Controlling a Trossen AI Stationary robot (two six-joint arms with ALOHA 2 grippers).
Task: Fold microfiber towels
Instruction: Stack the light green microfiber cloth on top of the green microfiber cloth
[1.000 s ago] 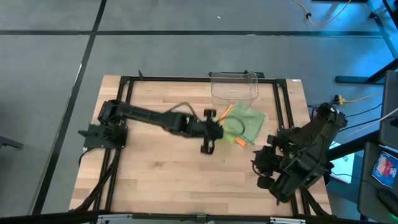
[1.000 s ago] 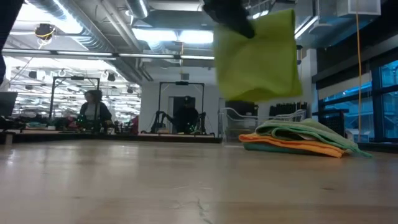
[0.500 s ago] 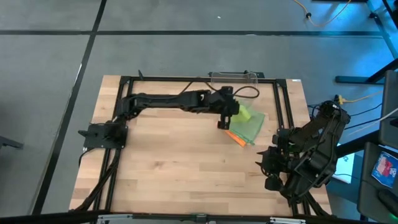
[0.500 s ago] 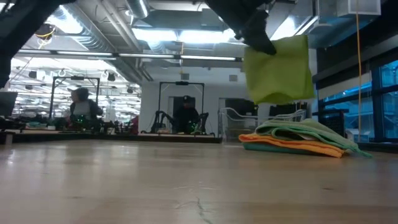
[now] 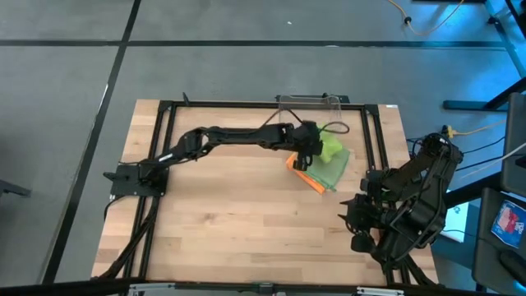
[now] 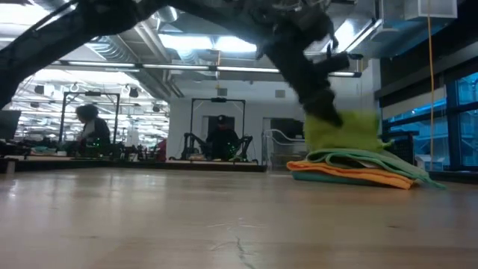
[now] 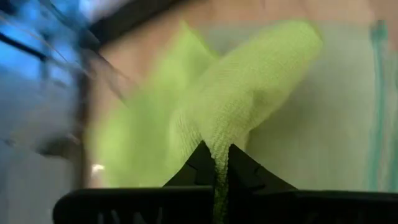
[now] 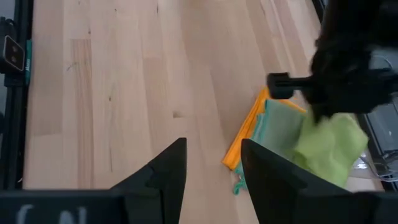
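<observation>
Right of centre in the high view, the left gripper (image 5: 310, 146) is clenched on the lime towel (image 5: 329, 150), which hangs directly over the stacked towels (image 5: 325, 171) on the counter (image 5: 222, 222), while the right gripper (image 5: 358, 234) idles apart, lower right.

- I see the lime towel (image 7: 249, 93): soft knobbly microfiber cloth, matt.
- My surface (image 5: 222, 222): pale wood planks, smooth, slight sheen.
- Bin (image 5: 310, 113): clear glossy plastic.
- Left claw (image 7: 214, 168): dark matt plastic, I think.
- Orange towel (image 6: 351, 176) and sage towel (image 6: 366, 159): soft matt cloth.
</observation>
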